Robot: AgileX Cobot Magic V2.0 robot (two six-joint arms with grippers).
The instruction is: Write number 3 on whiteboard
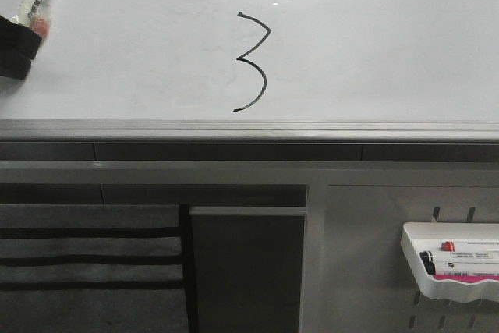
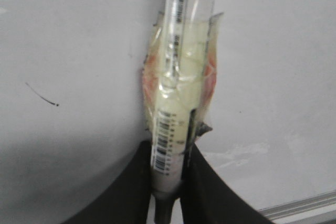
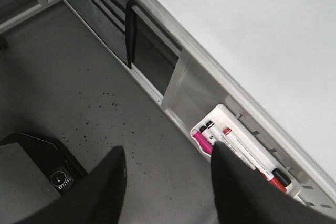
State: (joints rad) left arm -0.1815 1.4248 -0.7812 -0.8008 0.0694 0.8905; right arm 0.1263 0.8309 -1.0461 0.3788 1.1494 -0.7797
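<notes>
Black ink makes the number 3 (image 1: 253, 61) in the middle of the whiteboard (image 1: 374, 52), and it looks whole, with a pointed middle and a curled tail. I think the writing step is done, so the next move is to let go of the pen and leave it stuck on the board. The left gripper (image 2: 168, 182) has its fingers closed tight around a marker (image 2: 178, 103) that is wrapped in clear tape, and in the front view it sits far off to the left of the 3. The left wrist view shows that tight hold up close, which the front view does not. The right gripper (image 3: 168, 182) is wide open and holds nothing. Only its view shows the floor (image 3: 79, 93), while the white marker tray (image 3: 207, 119) with spare pens shows there and in the front view.
</notes>
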